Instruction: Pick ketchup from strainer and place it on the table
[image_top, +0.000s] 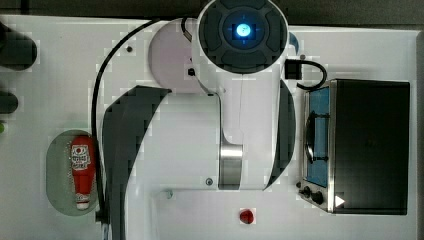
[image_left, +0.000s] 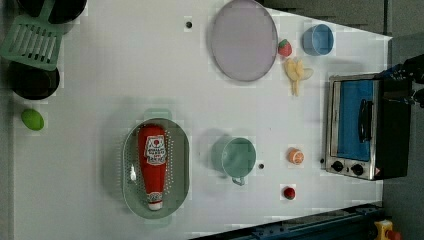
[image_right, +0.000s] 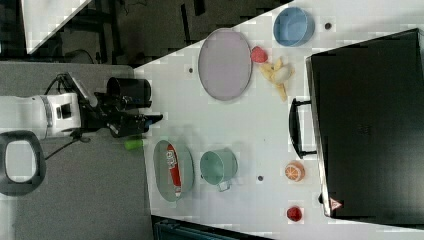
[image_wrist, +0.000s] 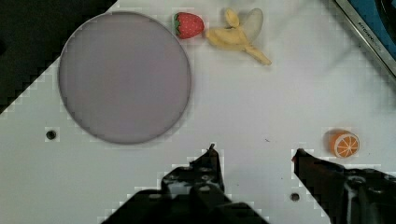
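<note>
The gripper (image_wrist: 254, 156) is hanging spread and empty, well apart from the strainer (image_left: 131, 150). The ketchup (image_left: 154, 162) is lying flat there, so a crosswise grab is risking slipping off its rounded body.

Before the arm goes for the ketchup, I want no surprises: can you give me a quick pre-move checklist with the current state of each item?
1. Ketchup lying inside the strainer: ok.
2. Nothing lying on top of the bottle: ok.
3. Gripper open and holding nothing: ok.
4. Gripper over the bottle: not ok; it is above bare table near the plate.
5. Green mug apart from the strainer: ok.
6. Bottle cap closed tight: cannot tell.
</note>
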